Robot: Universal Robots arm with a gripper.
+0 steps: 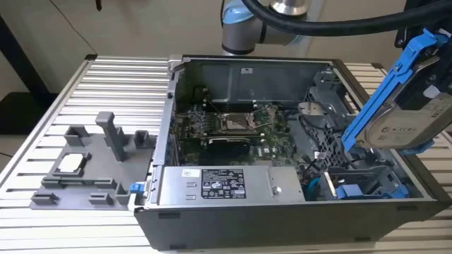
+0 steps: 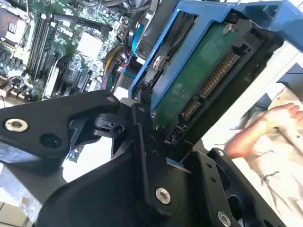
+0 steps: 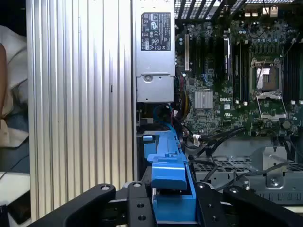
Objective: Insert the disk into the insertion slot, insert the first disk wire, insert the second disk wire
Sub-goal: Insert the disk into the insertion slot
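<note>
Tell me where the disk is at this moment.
At the exterior view's right, the disk is held tilted in the gripper, above the open computer case.

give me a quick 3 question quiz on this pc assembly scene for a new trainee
1. True or false: the disk already sits inside the computer case.
2. What is the pincer shut on? A) a loose wire B) the blue-framed disk C) nothing
3. Fill in: the grey fixture tray lies beside the case, on the exterior view's ___.
Key: 1 false, it hangs tilted above the case; 2 B; 3 left.
</note>
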